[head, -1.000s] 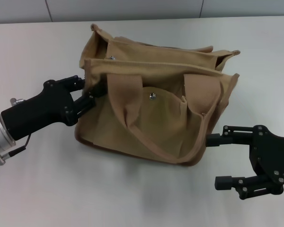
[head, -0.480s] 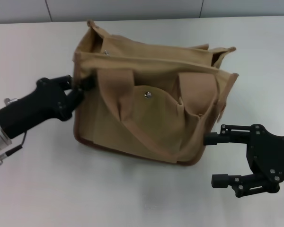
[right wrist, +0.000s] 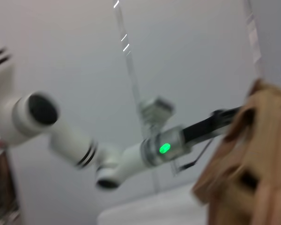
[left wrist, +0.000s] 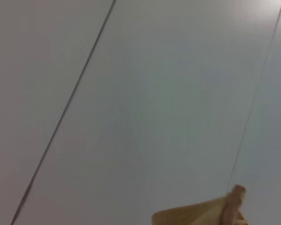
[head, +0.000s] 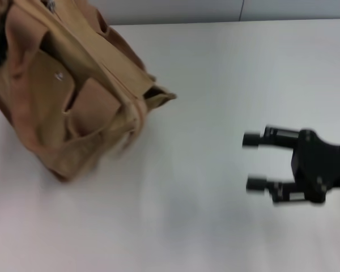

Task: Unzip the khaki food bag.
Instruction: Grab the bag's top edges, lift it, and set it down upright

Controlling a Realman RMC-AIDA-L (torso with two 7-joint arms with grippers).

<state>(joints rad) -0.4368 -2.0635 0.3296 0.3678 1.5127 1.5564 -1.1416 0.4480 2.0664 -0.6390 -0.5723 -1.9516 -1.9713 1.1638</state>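
In head view the khaki food bag (head: pixel 68 96) is tilted at the far left of the white table (head: pixel 215 85), lifted on its left side; the left gripper is hidden there, so I cannot tell its fingers. The right gripper (head: pixel 252 161) hovers well apart from the bag, fingers spread, holding nothing. Right wrist view alone shows the left arm (right wrist: pixel 131 154) w/ green light reaching to the bag (right wrist: pixel 248 159). Left wrist view shows only a bag corner (left wrist: pixel 210 213).

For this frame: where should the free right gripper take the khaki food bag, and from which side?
Probably the protruding top-corner tab of the khaki food bag, approached from the robot's right: the bag is tilted, that end faces the open right gripper, with bare table between.
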